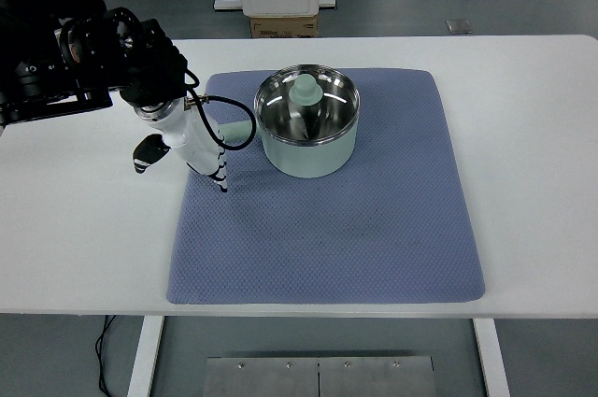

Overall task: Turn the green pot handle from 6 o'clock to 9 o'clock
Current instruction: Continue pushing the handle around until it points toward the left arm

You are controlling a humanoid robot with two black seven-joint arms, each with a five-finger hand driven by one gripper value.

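A pale green pot [308, 149] with a shiny steel lid and a green knob [306, 91] stands on the blue mat [355, 229], towards its far side. The pot's green handle [240, 132] sticks out to the left, at about 9 o'clock. My left hand [187, 156], white with black fingertips, hangs just left of the pot, and the end of the handle disappears behind its fingers [217, 173]. Those fingers stretch down and to the right over the mat's left edge, the thumb [148, 152] spread away to the left. They are not curled round the handle.
The mat lies on a white table [84, 248]. My dark left forearm [65, 61] comes in across the table's far left corner. Beyond the far edge stand a white cabinet base and a cardboard box [283, 25] on the floor.
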